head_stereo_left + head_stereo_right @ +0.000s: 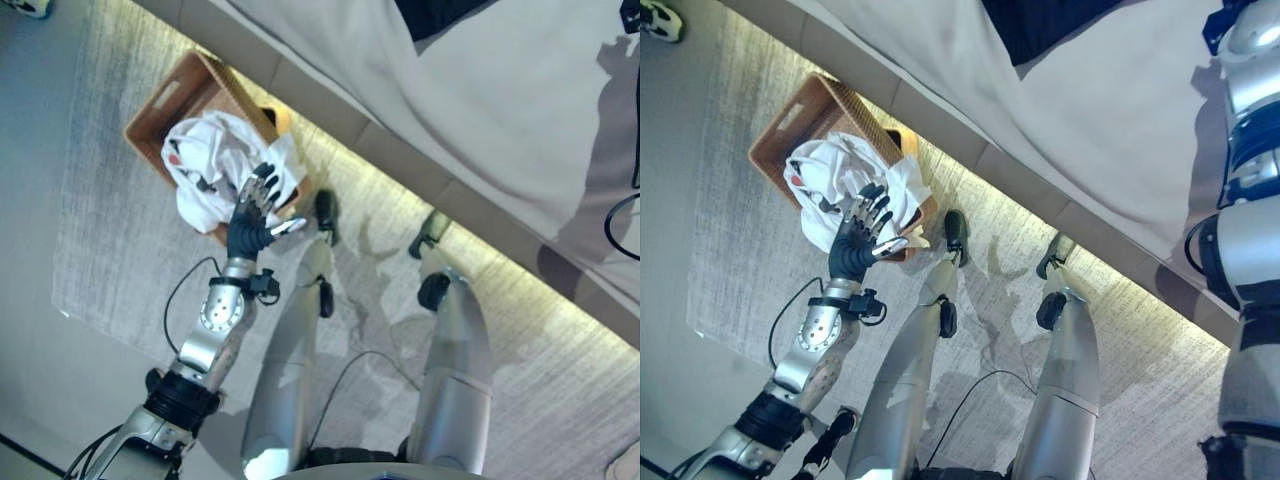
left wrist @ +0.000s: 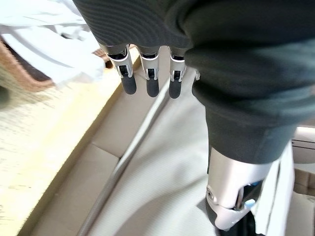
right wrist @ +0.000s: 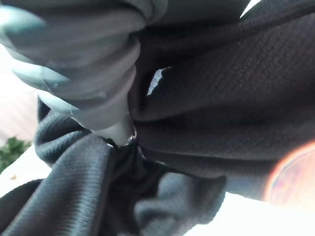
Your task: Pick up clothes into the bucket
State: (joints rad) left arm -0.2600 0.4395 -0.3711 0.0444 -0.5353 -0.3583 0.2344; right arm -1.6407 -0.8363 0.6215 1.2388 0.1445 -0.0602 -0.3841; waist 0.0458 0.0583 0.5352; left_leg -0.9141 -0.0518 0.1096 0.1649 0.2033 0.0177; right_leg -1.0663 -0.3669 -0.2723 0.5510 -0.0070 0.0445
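Dark ribbed knit cloth (image 3: 206,98) bunched tight against the right hand (image 3: 74,73), whose grip I could not tell. Over the woven brown basket (image 1: 160,105), already holding white clothes (image 1: 215,160), the left hand (image 1: 255,205) hovered with fingers spread, empty. Dark garment remained.

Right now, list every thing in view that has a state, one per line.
Basket: upright on the carpet, holding cloth.
White garment: heaped in the basket, spilling over its rim.
Dark garment: bunched up against the right hand.
Left hand: open, over the white garment.
Right hand: against dark cloth, grip unclear.
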